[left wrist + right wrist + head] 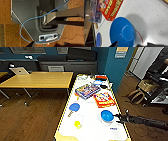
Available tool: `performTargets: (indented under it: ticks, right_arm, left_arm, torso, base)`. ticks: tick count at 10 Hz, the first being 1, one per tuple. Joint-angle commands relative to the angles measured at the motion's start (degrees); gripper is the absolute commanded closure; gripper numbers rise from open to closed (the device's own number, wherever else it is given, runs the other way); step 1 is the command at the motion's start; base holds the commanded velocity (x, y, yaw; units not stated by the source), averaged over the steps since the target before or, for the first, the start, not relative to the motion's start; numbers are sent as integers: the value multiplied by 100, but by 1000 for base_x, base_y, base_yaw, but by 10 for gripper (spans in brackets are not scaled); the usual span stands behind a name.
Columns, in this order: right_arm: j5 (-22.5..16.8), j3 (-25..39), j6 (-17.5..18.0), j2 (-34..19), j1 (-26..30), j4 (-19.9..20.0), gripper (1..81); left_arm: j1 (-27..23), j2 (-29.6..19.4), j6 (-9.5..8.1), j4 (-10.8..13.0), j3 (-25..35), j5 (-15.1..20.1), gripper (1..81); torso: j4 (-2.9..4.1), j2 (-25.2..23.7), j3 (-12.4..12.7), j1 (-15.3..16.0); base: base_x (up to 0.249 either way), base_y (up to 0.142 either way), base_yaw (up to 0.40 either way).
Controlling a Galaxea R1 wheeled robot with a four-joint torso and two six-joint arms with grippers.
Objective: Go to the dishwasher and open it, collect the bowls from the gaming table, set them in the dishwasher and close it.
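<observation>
Bare tabletop rings the bowl (red box crowds beyond).

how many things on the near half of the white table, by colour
Blue: 2, a round blue shallow bowl and a blue round-headed table-tennis paddle.
Yellow: 1, a small yellow round object.
Red: 1, a red flat game box.
Multicoloured: 0.
Total: 4.

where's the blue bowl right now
In the head view the blue bowl sits on the white table's near right side, just ahead of the right gripper, with the red box beyond it.
</observation>
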Motion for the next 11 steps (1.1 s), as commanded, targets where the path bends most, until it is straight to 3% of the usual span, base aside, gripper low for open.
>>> performTargets:
  ticks: [1, 5, 9, 11]
  right_arm:
    - [-324, -600, 10, 319, 735, 161, 10]
    - [-421, -1549, 10, 847, 507, 223, 10]
    - [-447, -1936, -8, 1163, 410, 205, 10]
    - [-438, -1804, -52, 1128, 445, 188, 10]
  left_arm:
    - [-24, -40, 9, -26, 46, 379, 10]
    - [-50, -23, 9, -26, 11, 387, 10]
    - [-42, -23, 9, -35, 11, 387, 10]
    - [-42, -23, 9, -44, -50, 387, 10]
  torso:
    - [0, 0, 0, 0]
    - [0, 0, 0, 0]
    - [0, 2, 0, 0]
    - [0, 2, 0, 0]
  base:
    - [0, 0, 0]
    - [0, 0, 0]
    - [0, 0, 0]
    - [0, 0, 0]
